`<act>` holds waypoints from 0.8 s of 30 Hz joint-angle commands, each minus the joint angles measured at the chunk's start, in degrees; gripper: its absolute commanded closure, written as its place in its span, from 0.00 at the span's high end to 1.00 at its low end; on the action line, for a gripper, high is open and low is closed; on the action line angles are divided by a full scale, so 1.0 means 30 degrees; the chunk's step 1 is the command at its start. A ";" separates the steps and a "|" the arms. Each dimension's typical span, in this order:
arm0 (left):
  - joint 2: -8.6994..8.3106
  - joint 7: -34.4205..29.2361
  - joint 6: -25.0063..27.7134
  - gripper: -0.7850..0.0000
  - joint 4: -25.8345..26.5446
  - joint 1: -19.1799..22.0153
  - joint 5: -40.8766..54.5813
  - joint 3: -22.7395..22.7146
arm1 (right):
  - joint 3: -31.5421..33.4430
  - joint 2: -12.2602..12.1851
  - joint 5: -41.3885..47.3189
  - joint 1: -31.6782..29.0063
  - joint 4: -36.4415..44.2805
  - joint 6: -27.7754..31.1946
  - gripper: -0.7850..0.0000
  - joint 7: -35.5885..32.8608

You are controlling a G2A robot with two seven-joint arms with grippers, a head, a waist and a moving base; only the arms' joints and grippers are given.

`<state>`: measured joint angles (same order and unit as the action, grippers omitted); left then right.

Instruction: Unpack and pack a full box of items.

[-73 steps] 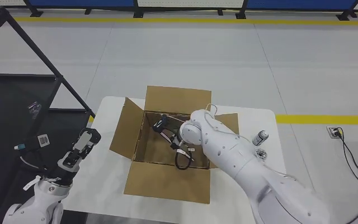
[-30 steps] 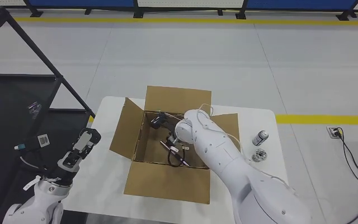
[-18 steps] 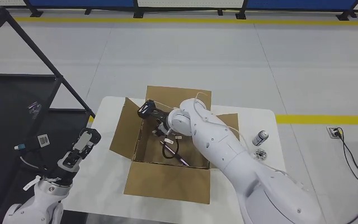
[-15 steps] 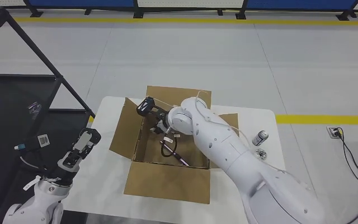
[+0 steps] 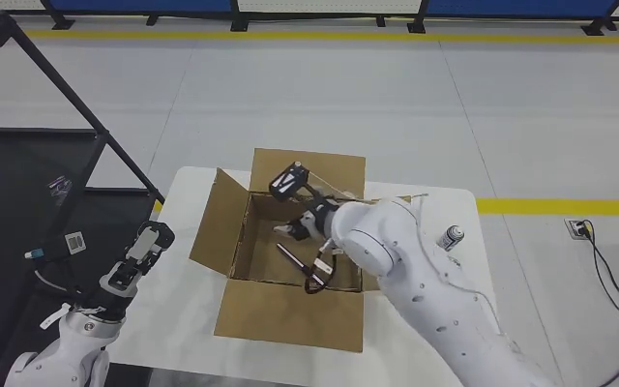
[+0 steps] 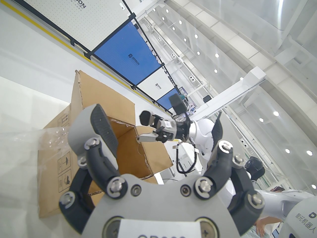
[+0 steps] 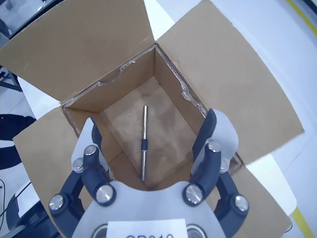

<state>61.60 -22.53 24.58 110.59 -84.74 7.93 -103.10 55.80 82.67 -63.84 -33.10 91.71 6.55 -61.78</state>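
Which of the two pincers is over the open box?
The right pincer: it hangs open above the cardboard box, with a metal rod lying inside. The left pincer is off beside it.

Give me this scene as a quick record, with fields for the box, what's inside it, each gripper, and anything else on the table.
box: open cardboard box, flaps folded out, on the table
contents: one metal rod with a dark collar, lying on the box floor
right gripper: open, empty, above the box opening
left gripper: open, empty, near the table's left edge, apart from the box
outside the box: a can on the table, to the right of the box
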 commanded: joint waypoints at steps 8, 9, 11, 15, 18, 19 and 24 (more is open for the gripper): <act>0.0000 0.0000 0.0000 1.00 0.0000 0.0000 0.0000 0.0000 | 0.6305 -0.1260 -0.2899 -0.6065 0.6670 -0.1564 1.00 -0.1535; 0.0000 0.0000 0.0000 1.00 0.0000 0.0000 0.0000 0.0000 | 0.6994 -0.1355 -0.3101 -0.6627 0.7076 -0.1753 1.00 -0.1759; 0.0000 0.0000 0.0000 1.00 0.0000 0.0000 0.0000 0.0000 | 0.8272 -0.1516 -0.3814 -0.7632 0.7813 -0.2442 1.00 -0.2339; 0.0000 0.0000 0.0000 1.00 0.0000 0.0000 0.0000 0.0000 | 1.0509 -0.1745 -0.4025 -0.9205 0.8368 -0.3133 1.00 -0.3345; 0.0000 0.0000 0.0000 1.00 0.0000 0.0000 0.0000 0.0000 | 1.1686 -0.1885 -0.4075 -0.9717 0.7596 -0.3293 1.00 -0.4365; 0.0000 0.0000 0.0000 1.00 0.0000 0.0000 0.0000 0.0000 | 1.1926 -0.1923 -0.4023 -0.9744 0.7168 -0.3258 1.00 -0.4671; 0.0000 0.0000 0.0000 1.00 0.0000 0.0000 0.0000 0.0000 | 1.2979 -0.2070 -0.3321 -0.9342 0.4080 -0.3443 1.00 -0.5306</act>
<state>61.60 -22.53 24.58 110.59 -84.74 7.93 -103.10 94.56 76.49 -74.25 -61.48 105.68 -3.82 -77.78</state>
